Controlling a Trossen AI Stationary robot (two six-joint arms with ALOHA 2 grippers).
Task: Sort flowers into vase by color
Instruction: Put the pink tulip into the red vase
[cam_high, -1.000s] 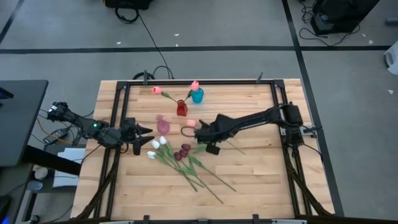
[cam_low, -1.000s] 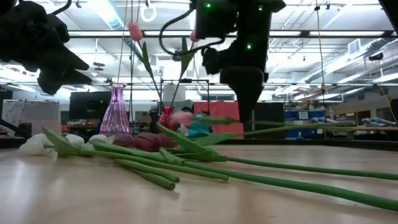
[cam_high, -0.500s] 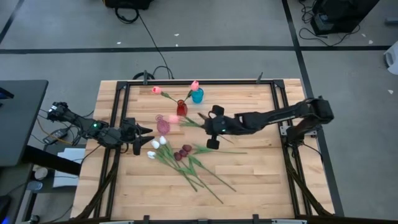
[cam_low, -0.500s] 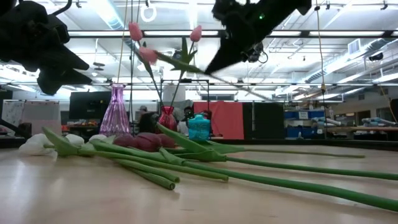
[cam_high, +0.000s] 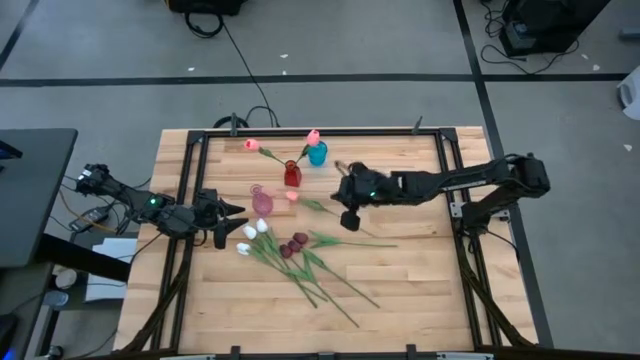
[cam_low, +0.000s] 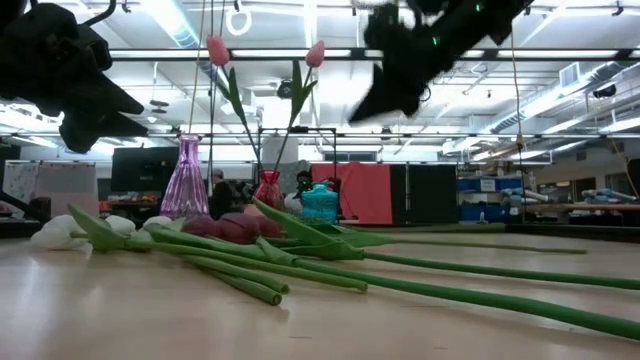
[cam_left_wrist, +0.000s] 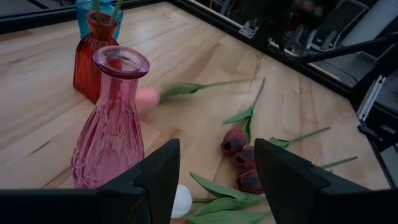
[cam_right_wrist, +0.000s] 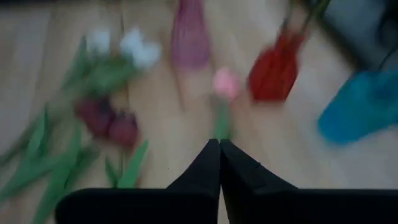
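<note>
Partway through. Two pink tulips are already sitting in the red vase (cam_high: 292, 176). Right end effector (cam_high: 347, 203) is empty above the table (cam_high: 420, 280), fingers nearly shut; a third pink tulip lies on the table, head beside the red vase. Pink vase (cam_high: 262, 203) is holding nothing. White (cam_high: 250, 232) and maroon tulips (cam_high: 293, 244) are lying loose mid-table. Left end effector (cam_high: 232, 222) is waiting near them, fingers apart.

Left tool (cam_left_wrist: 214, 180) fingers spread apart above the surface (cam_left_wrist: 186, 62), facing a pink glass vase (cam_left_wrist: 112, 127); maroon tulips (cam_left_wrist: 242, 162) lie just beside.
</note>
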